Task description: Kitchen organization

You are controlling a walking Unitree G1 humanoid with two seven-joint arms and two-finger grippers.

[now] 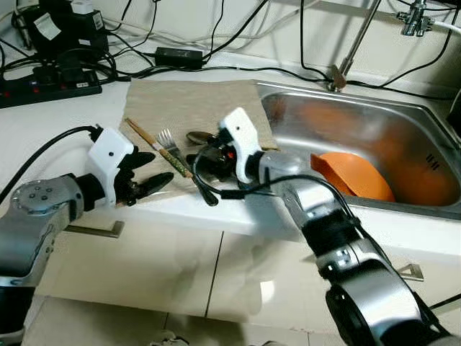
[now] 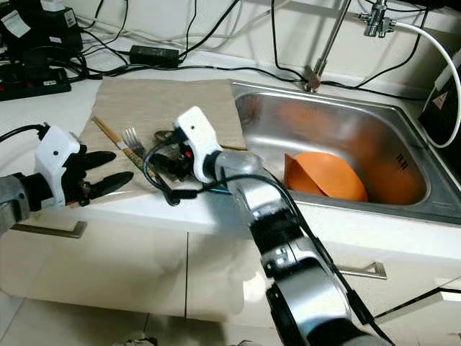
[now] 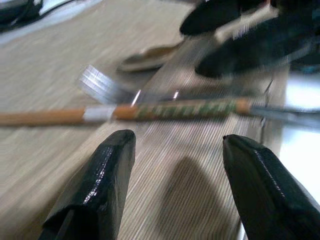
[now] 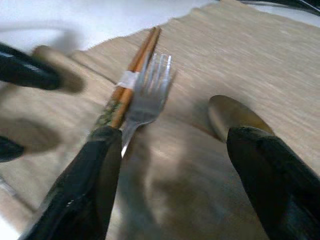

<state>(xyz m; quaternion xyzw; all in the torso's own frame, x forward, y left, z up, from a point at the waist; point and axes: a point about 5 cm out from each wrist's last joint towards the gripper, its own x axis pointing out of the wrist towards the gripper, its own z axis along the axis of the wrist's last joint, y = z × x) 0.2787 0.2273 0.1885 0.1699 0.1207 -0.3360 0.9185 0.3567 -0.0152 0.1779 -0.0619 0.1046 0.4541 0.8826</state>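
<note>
A pair of wooden chopsticks [image 1: 148, 144], a metal fork [image 1: 167, 141] and a spoon [image 1: 198, 136] lie together on a beige mat [image 1: 194, 101] on the counter. My left gripper [image 1: 162, 167] hovers open at the mat's near edge, its fingers [image 3: 100, 185] pointing at the chopsticks [image 3: 150, 111]. My right gripper [image 1: 196, 164] reaches in from the sink side. It stands open and low over the mat, with the fork [image 4: 150, 95] by one finger and the spoon [image 4: 232, 117] by the other. Nothing is held.
A steel sink [image 1: 374, 122] to the right holds an orange bowl [image 1: 353, 176]. A faucet [image 1: 353, 43] stands behind the sink. A power strip [image 1: 47, 86], adapters and black cables crowd the counter's back left. The counter's front edge runs just below both grippers.
</note>
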